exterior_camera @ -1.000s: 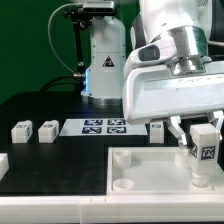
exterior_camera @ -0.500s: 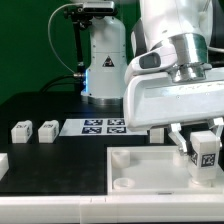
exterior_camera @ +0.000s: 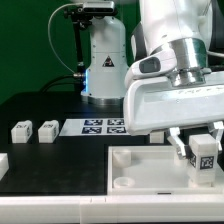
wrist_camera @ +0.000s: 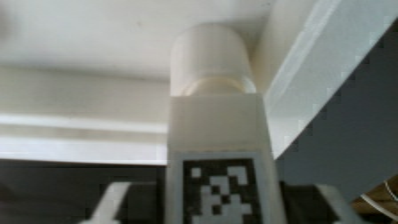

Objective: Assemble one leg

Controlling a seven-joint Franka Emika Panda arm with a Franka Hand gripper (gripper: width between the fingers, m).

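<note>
1. Nearest the camera in the exterior view, the large white square plastic tray with round corner sockets (exterior_camera: 155, 172) lies flat on the black counter (exterior_camera: 45, 160).

2. The small white block-shaped plastic leg with a black-and-white marker tag (exterior_camera: 205, 160) stands upright over the tray's corner at the exterior view's right. The gripper (exterior_camera: 200, 147) pinches the leg, with one finger pressed against each side.

3. Compared with a second ago, we see that the leg's top sits lower and the white wrist housing above it has moved down slightly. We judge that the leg is being lowered into that corner socket.

4. In the wrist view, the leg (wrist_camera: 217, 150) points straight away from the camera, and its rounded far end is close against the white tray surfaces (wrist_camera: 71, 95). We cannot tell whether it is fully seated.

5. Farther back, three small white blocks (exterior_camera: 20, 130) (exterior_camera: 46, 130) stand beside the marker board (exterior_camera: 105, 126), well apart from the tray.

6. We judge that the next step is to confirm seating before releasing the leg, because early release risks a tilted leg.
</note>
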